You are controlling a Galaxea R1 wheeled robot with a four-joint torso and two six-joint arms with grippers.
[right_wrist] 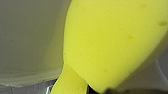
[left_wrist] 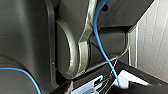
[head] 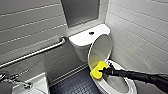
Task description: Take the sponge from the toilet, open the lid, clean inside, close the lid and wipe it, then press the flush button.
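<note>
1. The sponge (head: 97, 70) is a bright yellow block held at the near left edge of the bowl. It sits right at the foot of the raised lid (head: 100, 49). We cannot tell whether it presses on the lid or the rim, or merely sits just beside them.
2. In the right wrist view the sponge (right_wrist: 112, 45) looms large against the lid's pale inner face (right_wrist: 27, 37). That face carries a yellowish tint close to the sponge.
3. The right gripper (head: 103, 71) has its jaws closed onto the sponge, pinching it at the side that faces the arm. The dark right arm reaches in from the lower right of the head view, passing over the bowl.
4. The lid stands open and tilted back toward the tank. Its hollow inner side is turned to the camera.
5. The toilet (head: 80, 49) is white and glossy and stands in the corner against the tiled walls. Its seat ring (head: 131, 87) lies down around the open bowl.
6. The flush button (head: 91, 32) is a small dark disc in the middle of the tank top, well apart from the sponge.
7. Further out we see a metal grab bar (head: 37, 53) slanting along the left wall. A white basin (head: 40, 82) with a metal tap (head: 15, 81) sits at the lower left, and dark blue floor tiles (head: 75, 86) lie between basin and toilet.
8. The left wrist view gives us dark robot housing, a blue cable (left_wrist: 101, 47) and white wall tile (left_wrist: 152, 47). We cannot tell whether the left gripper is open or closed.
</note>
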